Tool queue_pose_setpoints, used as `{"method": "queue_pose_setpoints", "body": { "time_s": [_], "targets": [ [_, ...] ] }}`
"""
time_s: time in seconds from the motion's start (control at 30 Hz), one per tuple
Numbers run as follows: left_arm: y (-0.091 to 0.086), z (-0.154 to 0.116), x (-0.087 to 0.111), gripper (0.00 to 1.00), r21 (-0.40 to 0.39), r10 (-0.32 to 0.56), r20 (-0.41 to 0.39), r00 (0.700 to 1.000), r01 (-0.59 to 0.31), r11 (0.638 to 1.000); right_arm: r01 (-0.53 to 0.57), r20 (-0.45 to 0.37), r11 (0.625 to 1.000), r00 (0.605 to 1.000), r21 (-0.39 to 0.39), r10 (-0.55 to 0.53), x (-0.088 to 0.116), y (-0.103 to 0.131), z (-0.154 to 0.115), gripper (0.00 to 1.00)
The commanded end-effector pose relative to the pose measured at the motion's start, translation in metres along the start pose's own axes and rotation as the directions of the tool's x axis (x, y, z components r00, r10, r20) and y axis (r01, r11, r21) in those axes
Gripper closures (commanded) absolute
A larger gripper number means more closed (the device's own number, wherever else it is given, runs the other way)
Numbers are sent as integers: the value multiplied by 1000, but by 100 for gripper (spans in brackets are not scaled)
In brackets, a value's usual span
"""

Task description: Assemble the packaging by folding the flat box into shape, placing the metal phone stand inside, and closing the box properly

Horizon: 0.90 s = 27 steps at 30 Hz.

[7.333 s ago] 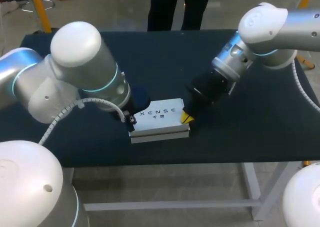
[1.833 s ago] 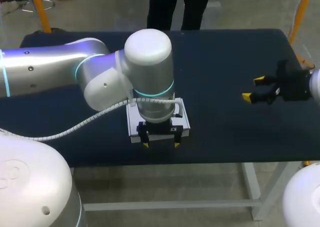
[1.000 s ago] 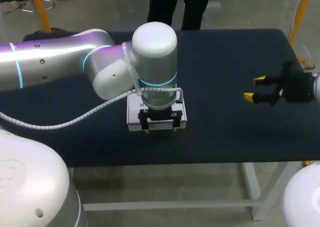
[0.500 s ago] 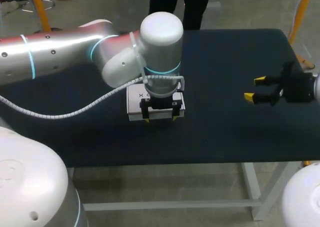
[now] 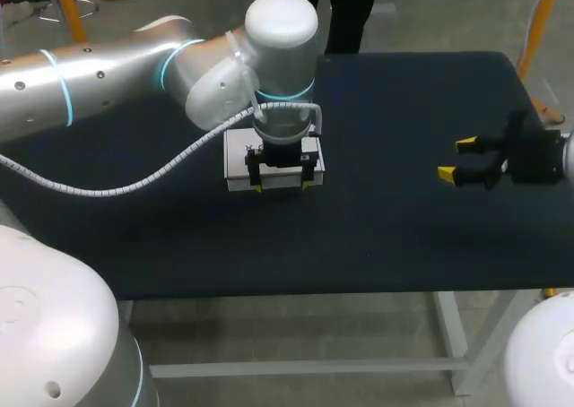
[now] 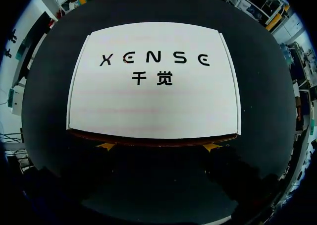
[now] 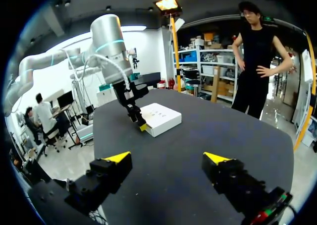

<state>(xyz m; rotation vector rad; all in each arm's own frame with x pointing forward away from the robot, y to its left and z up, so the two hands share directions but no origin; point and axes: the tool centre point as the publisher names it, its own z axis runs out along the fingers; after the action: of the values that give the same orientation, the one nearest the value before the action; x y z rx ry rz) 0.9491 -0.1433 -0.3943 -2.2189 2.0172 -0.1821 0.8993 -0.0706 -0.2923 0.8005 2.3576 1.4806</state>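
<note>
On the dark counter (image 5: 404, 246) the left arm (image 5: 134, 62) hangs over the middle; the closed white box (image 6: 153, 86) lies flat beneath it; left fingers (image 5: 256, 186) spread wide, tips against its near side, clasping nothing; right fingers (image 5: 465, 143) gape empty, well apart from the box.

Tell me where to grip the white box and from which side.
I'd grip the white box across its shorter span, a finger on each long side wall, coming down from above. It lies flat and closed: the broad top offers no pinch, the walls are parallel. The open left gripper is at its near wall.
</note>
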Motion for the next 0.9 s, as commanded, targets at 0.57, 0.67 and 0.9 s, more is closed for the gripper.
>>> {"method": "queue_pose_setpoints", "body": {
  "time_s": [0.57,0.67,0.9],
  "targets": [
    [-111,22,3,0,-67,24,39,999,-21,998,2,-5,1000,1000,-7,-2,0,-1,-2,0],
    [-125,22,2,0,-63,33,39,999,-30,998,2,-5,1000,1000,-7,-2,0,-1,-2,0],
    [-161,27,-3,0,-60,38,45,998,-36,998,2,-5,1000,1000,-7,-2,0,-1,-2,0]
  ]
}}
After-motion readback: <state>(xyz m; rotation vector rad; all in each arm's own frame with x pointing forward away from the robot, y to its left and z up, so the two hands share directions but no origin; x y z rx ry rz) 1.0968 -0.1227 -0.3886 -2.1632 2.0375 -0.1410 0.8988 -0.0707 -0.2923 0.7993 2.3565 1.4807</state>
